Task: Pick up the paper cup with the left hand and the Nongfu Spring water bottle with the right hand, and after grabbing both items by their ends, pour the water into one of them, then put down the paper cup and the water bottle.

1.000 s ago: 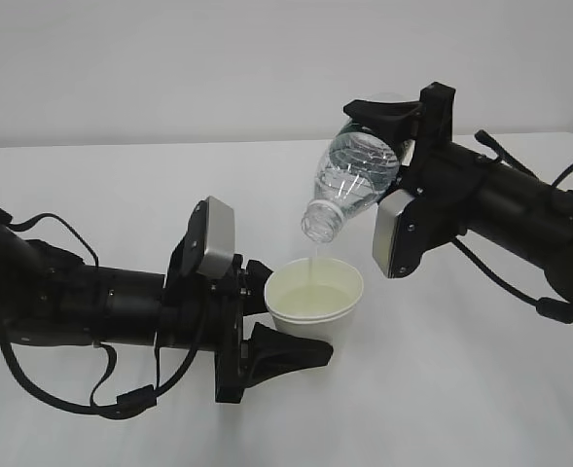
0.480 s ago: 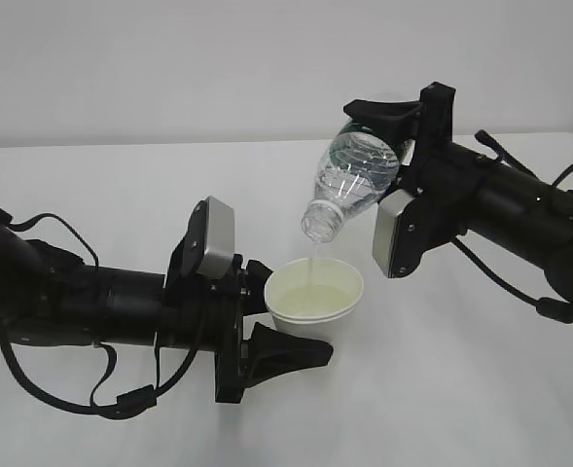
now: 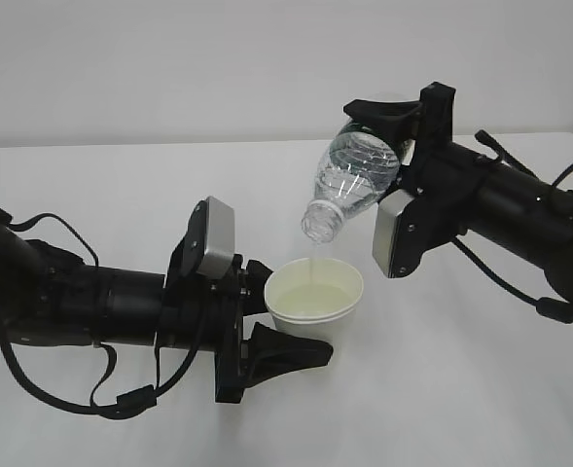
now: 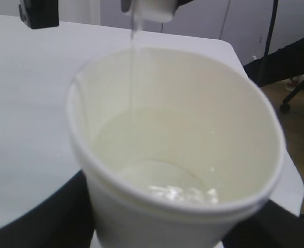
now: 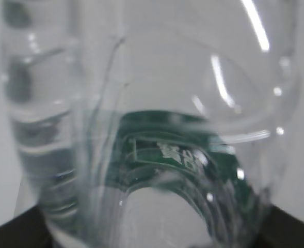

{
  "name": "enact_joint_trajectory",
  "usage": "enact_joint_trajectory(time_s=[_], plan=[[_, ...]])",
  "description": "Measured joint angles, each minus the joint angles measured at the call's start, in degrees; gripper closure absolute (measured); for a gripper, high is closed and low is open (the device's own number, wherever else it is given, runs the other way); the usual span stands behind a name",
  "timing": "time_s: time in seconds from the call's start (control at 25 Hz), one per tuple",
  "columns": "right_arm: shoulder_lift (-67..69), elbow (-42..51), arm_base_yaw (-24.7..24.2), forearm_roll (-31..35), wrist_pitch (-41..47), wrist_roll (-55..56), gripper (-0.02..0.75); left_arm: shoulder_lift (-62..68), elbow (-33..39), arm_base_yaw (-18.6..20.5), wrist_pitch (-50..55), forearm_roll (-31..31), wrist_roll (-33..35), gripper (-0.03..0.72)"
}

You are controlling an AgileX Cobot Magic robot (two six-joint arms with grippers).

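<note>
My left gripper (image 3: 298, 313) is shut on the white paper cup (image 3: 314, 297), holding it upright just above the table. The cup's cream inside (image 4: 193, 119) holds a pool of water (image 4: 162, 175). My right gripper (image 3: 374, 146) is shut on the base end of the clear Nongfu Spring water bottle (image 3: 354, 180), which is tilted mouth-down over the cup. A thin stream of water (image 3: 312, 255) falls from the mouth into the cup and also shows in the left wrist view (image 4: 132, 77). The green label (image 5: 182, 150) shows through the bottle (image 5: 152, 103).
A white table (image 3: 461, 389) carries both arms, with a grey wall behind it. In the left wrist view the table's edge (image 4: 296, 175) lies close on the right, with a brown floor and a chair base (image 4: 291, 98) beyond it.
</note>
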Motion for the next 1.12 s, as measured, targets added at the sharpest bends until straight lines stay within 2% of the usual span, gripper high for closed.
enact_joint_trajectory(time_s=[1.12], plan=[[0.0,0.0,0.0,0.0,0.0,-1.2,0.282,0.0,0.0,0.0,0.0,0.0,0.0,0.214]])
